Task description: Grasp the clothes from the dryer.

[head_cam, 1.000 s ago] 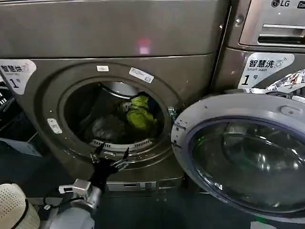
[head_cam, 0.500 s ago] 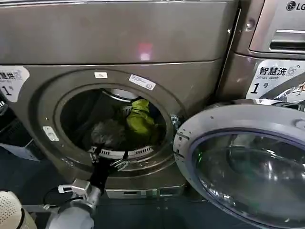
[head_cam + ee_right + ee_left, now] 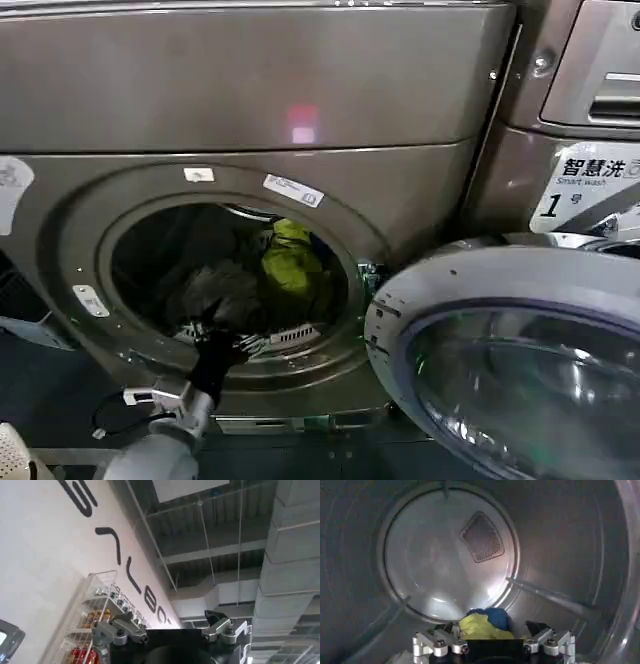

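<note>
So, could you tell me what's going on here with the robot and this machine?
The left end effector is reaching through the dryer's round port, fingers open, toward the clothes, a lime-green piece heaped over darker ones. Nothing is grasped yet. The door hangs open on the right. The right end effector is parked, pointing up toward the ceiling.

Left gripper reaches into the dryer

The left gripper [image 3: 218, 338] now sits past the lip of the dryer [image 3: 240, 150] port, no longer just outside and below it, its open fingers close to the clothes [image 3: 290, 262]. The port looms larger, and the door [image 3: 520, 370] edges right.
</note>
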Motion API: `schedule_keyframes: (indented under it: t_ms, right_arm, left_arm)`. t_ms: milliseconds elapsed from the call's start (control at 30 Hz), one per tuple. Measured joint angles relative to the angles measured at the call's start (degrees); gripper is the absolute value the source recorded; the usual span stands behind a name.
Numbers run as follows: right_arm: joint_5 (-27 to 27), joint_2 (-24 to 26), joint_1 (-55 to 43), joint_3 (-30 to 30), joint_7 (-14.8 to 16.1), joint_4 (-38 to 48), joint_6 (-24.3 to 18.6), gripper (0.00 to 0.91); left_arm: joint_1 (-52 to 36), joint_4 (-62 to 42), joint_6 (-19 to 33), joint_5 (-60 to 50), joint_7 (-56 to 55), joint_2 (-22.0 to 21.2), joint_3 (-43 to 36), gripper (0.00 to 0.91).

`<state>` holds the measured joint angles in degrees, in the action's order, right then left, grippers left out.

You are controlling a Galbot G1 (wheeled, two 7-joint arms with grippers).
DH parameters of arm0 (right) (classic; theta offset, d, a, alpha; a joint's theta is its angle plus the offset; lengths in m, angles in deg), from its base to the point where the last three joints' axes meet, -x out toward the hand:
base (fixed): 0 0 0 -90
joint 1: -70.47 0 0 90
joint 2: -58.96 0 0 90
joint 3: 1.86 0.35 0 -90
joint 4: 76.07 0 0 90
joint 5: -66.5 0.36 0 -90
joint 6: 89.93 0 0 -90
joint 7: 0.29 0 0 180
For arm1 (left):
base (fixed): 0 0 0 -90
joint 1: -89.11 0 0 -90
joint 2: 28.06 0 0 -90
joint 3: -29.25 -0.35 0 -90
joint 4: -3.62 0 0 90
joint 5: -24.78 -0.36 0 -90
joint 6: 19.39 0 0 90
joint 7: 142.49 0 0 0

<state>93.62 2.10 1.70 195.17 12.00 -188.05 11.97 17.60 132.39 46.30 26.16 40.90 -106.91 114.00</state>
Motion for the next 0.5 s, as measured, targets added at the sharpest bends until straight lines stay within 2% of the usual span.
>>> schedule_keyframes:
  t_ms: [200, 333, 500]
  right_arm:
    - [-0.95, 0.06, 0.44, 0.3, 0.49, -0.56, 0.63, 0.907]
    - [-1.55, 0.25, 0.97, 0.82, 0.58, -1.09, 1.08, 0.907]
    - [-1.92, 0.39, 1.65, 1.31, 0.8, -1.64, 1.57, 0.907]
  left_arm:
    - [-0.77, -0.84, 0.96, -6.55, 1.1, 0.67, -0.4, 0.907]
    - [-1.71, -1.53, 3.08, -16.66, 2.43, 1.09, -0.47, 0.907]
    - [-4.56, -3.27, 8.18, -32.23, 4.48, 1.46, 0.55, 0.907]
